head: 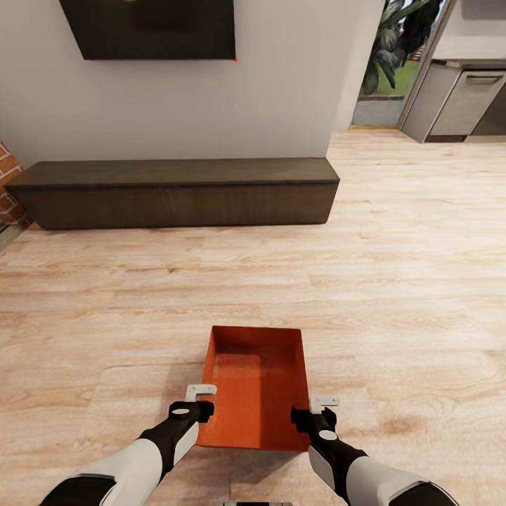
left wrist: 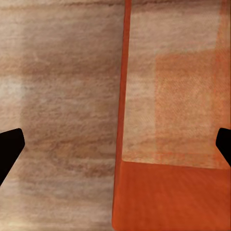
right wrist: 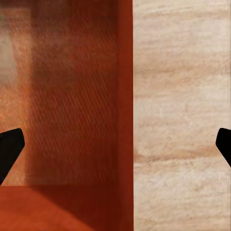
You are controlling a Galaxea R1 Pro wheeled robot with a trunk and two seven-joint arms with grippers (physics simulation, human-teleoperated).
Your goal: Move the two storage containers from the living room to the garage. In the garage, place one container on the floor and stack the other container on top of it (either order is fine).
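One orange-red storage container [head: 256, 393], open-topped, sits on the living room's light wood-plank floor just ahead of my arms. My left gripper [head: 200, 391] is at its left long wall near the close end, and my right gripper [head: 324, 403] is at its right long wall. In the left wrist view the black fingertips [left wrist: 10, 147] stand far apart, with the container's rim [left wrist: 124, 96] running between them. The right wrist view shows the same: wide-apart fingertips [right wrist: 9, 147] astride the wall [right wrist: 126, 96], the bin's inside [right wrist: 72, 120] on one side and floor on the other. Both grippers are open.
A long dark low bench [head: 176, 191] runs along the off-white wall under a black TV [head: 151, 28]. Red brickwork [head: 7, 190] shows at the far left. At the back right, a passage leads past a plant [head: 393, 42] and grey cabinets [head: 464, 98].
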